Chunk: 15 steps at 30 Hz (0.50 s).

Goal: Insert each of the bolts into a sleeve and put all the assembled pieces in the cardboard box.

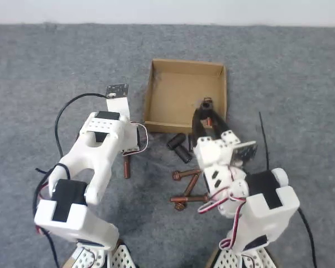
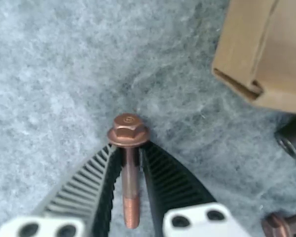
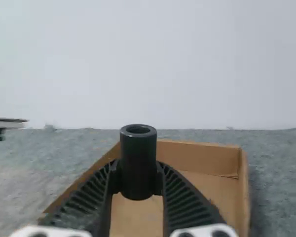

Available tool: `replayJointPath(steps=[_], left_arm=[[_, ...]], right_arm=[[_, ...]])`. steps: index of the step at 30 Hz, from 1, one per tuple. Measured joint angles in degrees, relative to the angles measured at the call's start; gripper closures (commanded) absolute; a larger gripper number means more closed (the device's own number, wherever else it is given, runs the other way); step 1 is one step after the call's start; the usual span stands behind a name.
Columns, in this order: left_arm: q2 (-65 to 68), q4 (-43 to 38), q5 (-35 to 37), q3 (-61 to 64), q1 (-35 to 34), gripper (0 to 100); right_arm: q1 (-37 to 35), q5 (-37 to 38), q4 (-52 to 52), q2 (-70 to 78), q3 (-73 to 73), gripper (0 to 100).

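Between the jaws of the left gripper (image 2: 129, 148): one copper bolt (image 2: 129, 173), pinched on the shank just under the hex head. The threaded end points sideways, toward the bases. The bolt sits low over the grey carpet (image 2: 49, 59); contact with it cannot be told.

Right gripper (image 3: 137, 173) is closed on a black sleeve (image 3: 137, 160), held above the cardboard box (image 3: 202, 158) with its open end showing past the fingertips.

Loose stock lies between the arms: spare sleeves (image 1: 176, 140) just beside the box's near wall, more bolts (image 1: 187, 175) nearer the bases.

Risks, as judged:
- A smooth round shank in a narrow pinch may twist or slip on contact.
- If the right grip loosens here, the sleeve drops into the box unassembled.
- A swinging arm could scatter the loose pile.
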Motion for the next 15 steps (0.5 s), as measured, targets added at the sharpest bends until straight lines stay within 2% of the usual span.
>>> replayJointPath(steps=[8,15], left_arm=[[0.0,0.0,0.0,0.0,0.0,99],[0.0,0.0,0.0,0.0,0.0,99]], right_arm=[[-9.5,0.0,-3.3,0.0,7.1,99.1],[-12.1,0.0,-3.3,-0.1,7.3,99.1]])
